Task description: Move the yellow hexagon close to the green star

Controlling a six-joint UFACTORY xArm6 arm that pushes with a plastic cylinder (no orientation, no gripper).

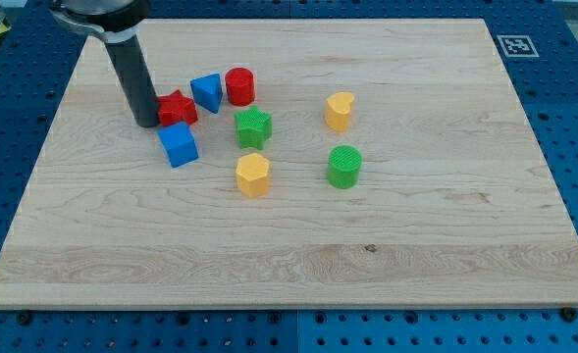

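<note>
No pincer, just my tip [148, 123], touching red block [179, 107]; yellow hexagon [253, 175] upright below green star [253, 127].

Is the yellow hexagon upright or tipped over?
Upright: the yellow hexagon sits flat on the board, its six-sided top face showing, just below the green star.

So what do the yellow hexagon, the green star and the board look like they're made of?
Yellow hexagon and green star: probably plastic, matte, with fine ridged lines on top that suggest 3D printing. Board: pale wood, smooth, with visible grain and a small dark knot.
</note>
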